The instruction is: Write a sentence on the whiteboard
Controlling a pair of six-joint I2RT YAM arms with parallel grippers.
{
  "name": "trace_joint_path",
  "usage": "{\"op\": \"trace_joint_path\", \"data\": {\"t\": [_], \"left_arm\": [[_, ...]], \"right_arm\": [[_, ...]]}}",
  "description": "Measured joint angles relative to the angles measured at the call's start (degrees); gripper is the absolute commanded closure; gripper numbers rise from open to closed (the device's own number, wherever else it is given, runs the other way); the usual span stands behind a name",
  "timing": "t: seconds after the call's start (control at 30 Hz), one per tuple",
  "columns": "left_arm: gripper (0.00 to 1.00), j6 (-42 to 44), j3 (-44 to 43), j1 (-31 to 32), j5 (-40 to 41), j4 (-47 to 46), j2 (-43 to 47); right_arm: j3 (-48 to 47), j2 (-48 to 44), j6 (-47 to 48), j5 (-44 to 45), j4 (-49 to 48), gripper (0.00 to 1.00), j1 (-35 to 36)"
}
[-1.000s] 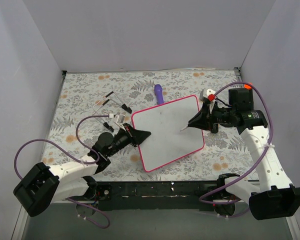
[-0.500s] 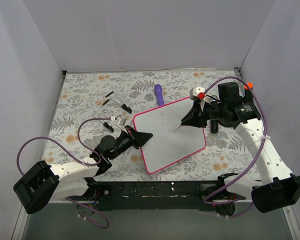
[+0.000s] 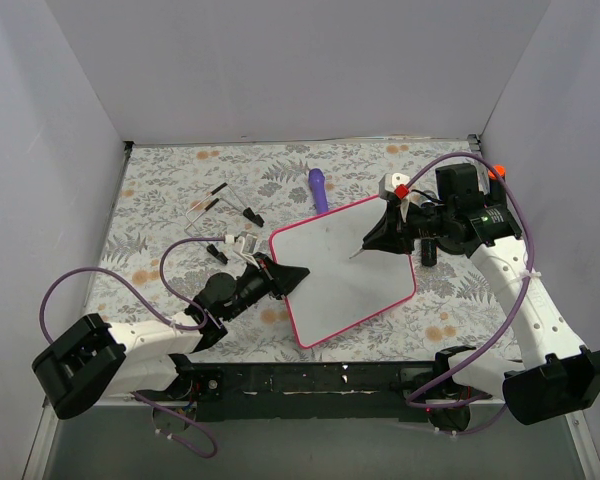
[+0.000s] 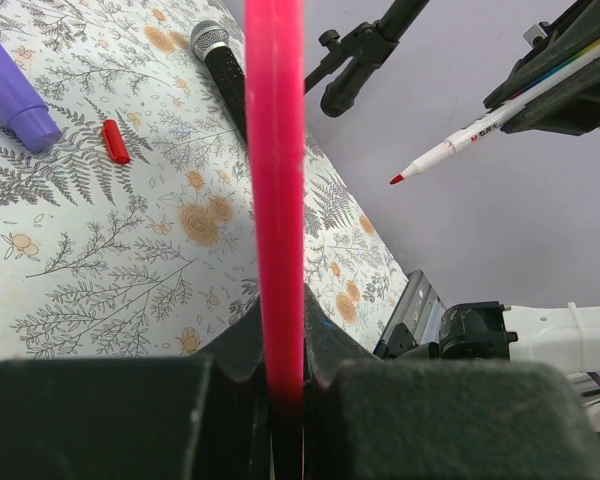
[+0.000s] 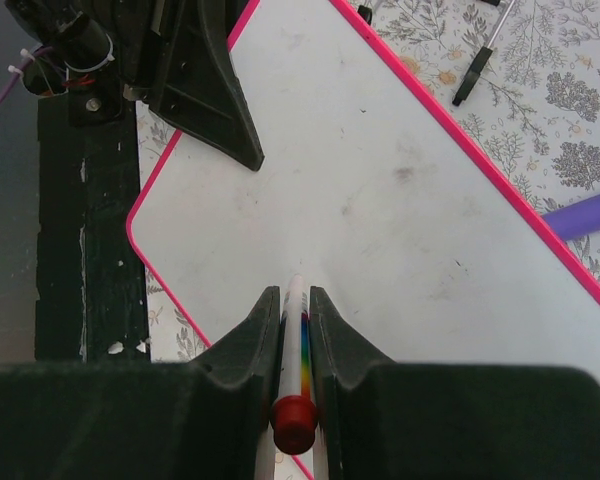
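The whiteboard (image 3: 345, 290) is held up above the middle of the flowered table (image 3: 160, 190), turned a little, and its white face carries faint grey smudges. The left gripper (image 3: 292, 274) is clenched on the pink frame at the board's 9 o'clock edge. The right gripper (image 3: 373, 244), over the board's 2 o'clock part, grasps a marker (image 4: 470, 134). The red tip seems to hang just above the board, but I cannot judge contact. A purple stick (image 3: 318, 187) lies at 12 o'clock, just beside the frame.

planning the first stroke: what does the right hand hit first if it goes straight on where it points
Probably the whiteboard: the marker in the right hand aims at its blank face; height unclear.
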State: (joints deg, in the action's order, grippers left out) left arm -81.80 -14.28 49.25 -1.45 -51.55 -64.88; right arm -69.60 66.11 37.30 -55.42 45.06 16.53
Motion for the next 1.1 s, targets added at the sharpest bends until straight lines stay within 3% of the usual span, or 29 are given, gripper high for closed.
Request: {"op": "trace_joint_path", "data": {"t": [1.1], "left_arm": [[1.0, 0.2, -0.02, 2.1, 2.75, -0.13, -0.13]], "right_arm": [[3.74, -2.4, -0.92, -1.86, -1.73, 0.99, 0.0]]}}
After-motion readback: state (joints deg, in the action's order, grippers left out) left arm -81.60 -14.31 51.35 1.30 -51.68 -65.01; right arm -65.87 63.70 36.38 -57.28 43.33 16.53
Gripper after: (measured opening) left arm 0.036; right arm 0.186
